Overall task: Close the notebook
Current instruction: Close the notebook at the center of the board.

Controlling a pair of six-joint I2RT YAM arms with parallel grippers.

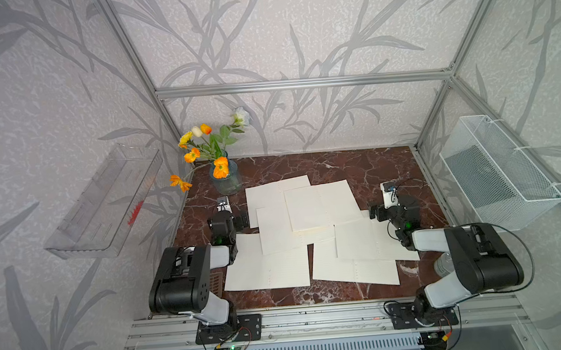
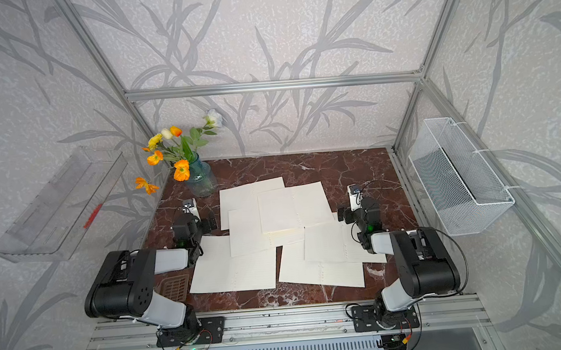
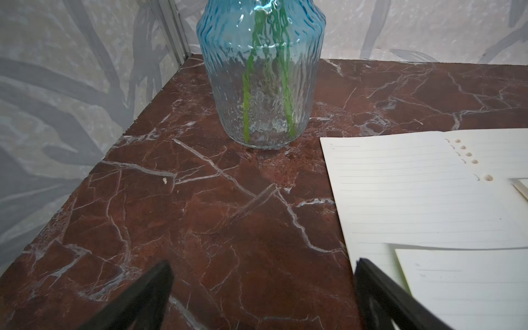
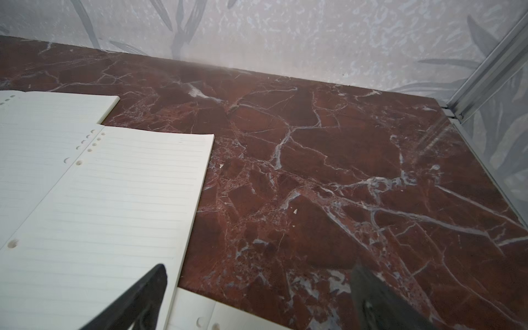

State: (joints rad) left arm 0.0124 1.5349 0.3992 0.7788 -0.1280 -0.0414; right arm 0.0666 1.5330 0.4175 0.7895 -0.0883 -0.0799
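notebook open, both sets of fingers empty beside it

the notebook (image 1: 322, 206) lies open and flat on the surface (image 1: 356, 167), between my left fingers (image 1: 230, 220) and my right fingers (image 1: 392, 210), a little ahead of both. i take it to be the one spread that shows thickness at its near edge. the rest look like other open notebooks (image 1: 268, 268). both sets of fingers are spread wide and hold nothing. in each pair the inner tip hangs over a paper edge and the outer one over bare marble. whether any tip touches, i cannot tell.

i judge the task to be at its very start: no page is lifted. the next move calls for one set of fingers to reach inward to the outer edge of one half and get a tip under that whole stack of pages. it then swings the stack over the punched spine onto the other half, while the other set pins the far half so the pad does not slide.

in the way: other open notebooks lie under and against the notebook, behind it toward me and out to both flanks, so a low tip could catch the wrong paper or drag the pile. the vase (image 1: 225, 179) of flowers stands just ahead of my left fingers, something to mind on any forward swing. the wire basket (image 1: 498, 174) and the clear tray (image 1: 105, 205) hang on the walls, well apart from either pair.
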